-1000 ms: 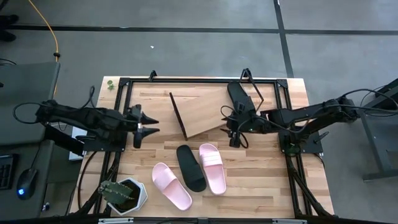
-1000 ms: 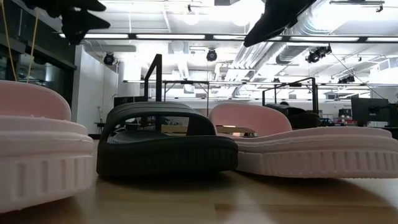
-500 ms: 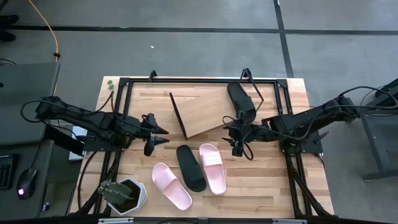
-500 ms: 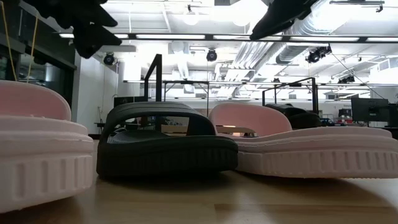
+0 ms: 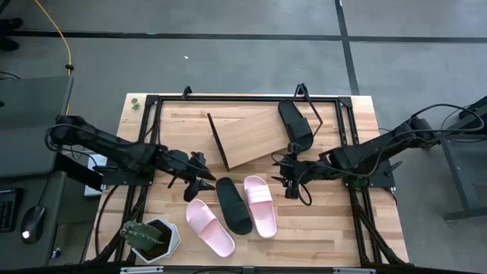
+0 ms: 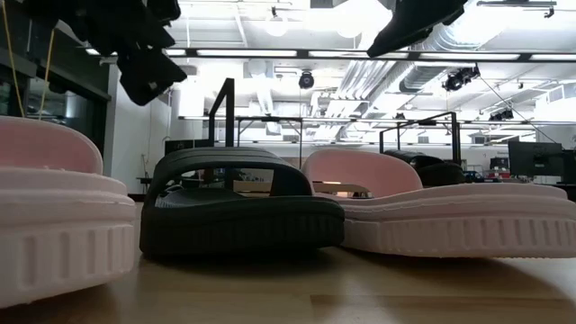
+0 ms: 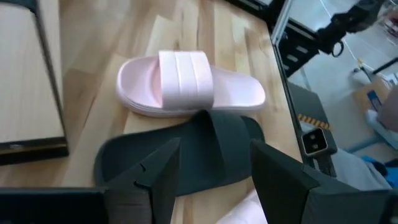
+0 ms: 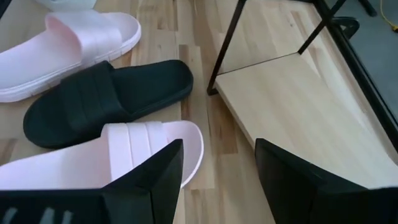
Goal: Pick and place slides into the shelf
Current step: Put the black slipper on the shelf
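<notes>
Both arms are seen moved closer to the black slide (image 5: 233,205) on the surface. Left gripper (image 5: 205,180) and right gripper (image 5: 289,186) are partly open, empty, flanking it, with the shelf (image 5: 247,135) beyond.

You have a light wooden table (image 5: 335,228) ringed by a black metal frame. Near its far edge stands the shelf (image 5: 251,137), a slanted pale board on thin black wire legs, with one black sandal (image 5: 295,124) lying on its right end. On the bare tabletop in front of the shelf you see three more in a row: a pink sandal (image 5: 210,227) on the left, a black one (image 5: 233,205) in the middle, and another pink one (image 5: 259,205) just beside it. A potted cactus (image 5: 151,238) sits at the near left corner.
</notes>
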`<state>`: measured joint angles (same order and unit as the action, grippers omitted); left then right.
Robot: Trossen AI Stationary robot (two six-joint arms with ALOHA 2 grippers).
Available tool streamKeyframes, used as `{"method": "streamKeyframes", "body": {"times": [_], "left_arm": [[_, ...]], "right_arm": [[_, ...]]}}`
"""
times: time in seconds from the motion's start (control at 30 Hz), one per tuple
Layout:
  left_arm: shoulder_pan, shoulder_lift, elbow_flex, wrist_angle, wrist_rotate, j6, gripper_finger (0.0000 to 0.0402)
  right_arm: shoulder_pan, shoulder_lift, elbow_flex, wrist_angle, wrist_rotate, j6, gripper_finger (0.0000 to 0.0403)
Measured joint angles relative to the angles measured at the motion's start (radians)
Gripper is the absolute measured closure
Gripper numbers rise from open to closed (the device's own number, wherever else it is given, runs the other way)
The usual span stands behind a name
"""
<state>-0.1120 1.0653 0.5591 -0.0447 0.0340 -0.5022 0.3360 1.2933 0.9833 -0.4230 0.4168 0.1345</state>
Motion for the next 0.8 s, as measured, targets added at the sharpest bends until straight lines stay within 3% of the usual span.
{"method": "streamKeyframes", "body": {"times": [0.27,0.53,0.8], "left_arm": [[-0.002,0.104,0.000,0.048,0.005,-0.049,0.0224],[-0.014,0.236,0.000,0.205,0.102,-0.055,0.0224],[-0.013,0.343,0.000,0.269,0.131,-0.085,0.0224]], "right_arm": [[0.007,0.040,0.000,0.003,-0.007,0.023,0.0213],[0.012,0.050,-0.001,0.010,-0.051,0.051,0.0213],[0.050,0.050,-0.001,0.026,-0.051,0.043,0.0213]]}}
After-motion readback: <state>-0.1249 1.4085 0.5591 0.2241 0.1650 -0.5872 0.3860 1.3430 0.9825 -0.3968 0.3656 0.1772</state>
